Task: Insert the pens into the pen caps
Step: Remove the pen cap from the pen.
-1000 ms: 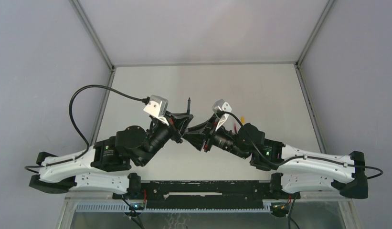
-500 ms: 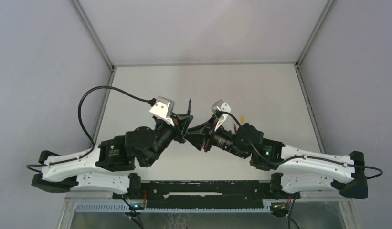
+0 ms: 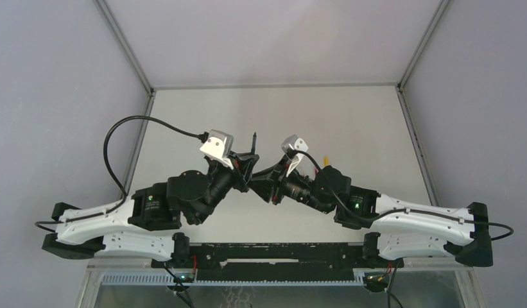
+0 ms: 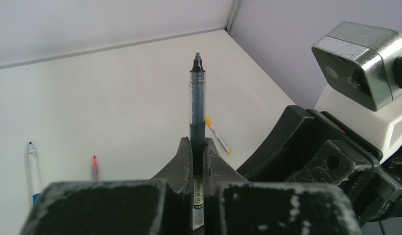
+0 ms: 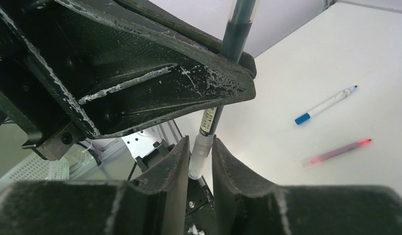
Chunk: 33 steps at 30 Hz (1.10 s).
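Black ink fills the clear-barrelled stick pen, which stands with its tip to 12 o'clock, clamped mid-barrel in the left gripper. Its whitish rear end hangs at 6 o'clock between the fingers of the right gripper. I cannot tell whether those fingers pinch it or merely bracket it. No cap shows in any view. This looks like a regrip or handover, so the right fingers should close square on the rear end before the left lets go, keeping the barrel in line rather than levering it. On the white table a yellow-ended pen lies at 3 o'clock of the barrel. A blue-ended pen and a red pen lie at 8 o'clock.
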{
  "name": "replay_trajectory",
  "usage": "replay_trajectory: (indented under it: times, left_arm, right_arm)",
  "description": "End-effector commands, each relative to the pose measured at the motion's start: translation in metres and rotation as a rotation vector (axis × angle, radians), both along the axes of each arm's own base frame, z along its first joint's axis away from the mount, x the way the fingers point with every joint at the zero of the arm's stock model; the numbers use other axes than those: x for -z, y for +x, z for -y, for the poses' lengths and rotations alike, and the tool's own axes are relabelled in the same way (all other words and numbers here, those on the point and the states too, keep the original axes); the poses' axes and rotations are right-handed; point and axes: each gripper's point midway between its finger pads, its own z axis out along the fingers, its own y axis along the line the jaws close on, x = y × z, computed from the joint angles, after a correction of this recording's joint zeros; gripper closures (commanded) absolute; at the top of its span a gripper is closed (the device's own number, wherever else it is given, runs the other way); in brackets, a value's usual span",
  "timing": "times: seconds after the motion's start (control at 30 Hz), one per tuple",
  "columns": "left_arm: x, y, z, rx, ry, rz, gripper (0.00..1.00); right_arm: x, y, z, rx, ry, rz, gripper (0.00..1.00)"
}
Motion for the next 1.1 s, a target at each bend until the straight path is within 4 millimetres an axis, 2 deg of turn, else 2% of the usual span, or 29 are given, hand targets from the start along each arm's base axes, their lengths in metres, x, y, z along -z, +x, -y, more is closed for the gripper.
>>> replay_trajectory:
  times: [0.0,0.27,0.5,0.67,0.77,0.87,0.93,1.07]
  left_arm:
    - [-0.035,-0.001,-0.009,-0.006,-0.116,0.012,1.00]
    - [-0.040,-0.011,-0.018,0.067,-0.253,0.023,1.00]
    - [-0.052,-0.032,-0.013,0.224,-0.385,0.054,1.00]
    - [-0.059,-0.036,-0.018,0.246,-0.451,0.054,1.00]
    - [-0.067,-0.033,-0.029,0.217,-0.499,0.058,1.00]
    - [-0.077,-0.029,-0.041,0.192,-0.543,0.069,1.00]
    - [-0.084,-0.028,-0.048,0.185,-0.568,0.081,1.00]
    - [-0.096,-0.022,-0.061,0.150,-0.615,0.111,1.00]
  right_arm:
    - [-0.027,0.001,-0.001,-0.001,0.072,0.011,0.72]
    - [-0.034,-0.007,0.004,-0.061,0.084,0.017,1.00]
    - [-0.051,-0.034,0.014,-0.285,0.151,0.060,1.00]
    - [-0.049,-0.046,0.016,-0.358,0.136,0.078,1.00]
    - [-0.035,-0.048,0.013,-0.365,0.093,0.052,1.00]
    - [-0.012,-0.053,0.008,-0.362,0.036,0.025,1.00]
    - [0.008,-0.055,0.004,-0.341,-0.023,0.009,1.00]
    - [0.054,-0.073,-0.005,-0.334,-0.138,-0.033,1.00]
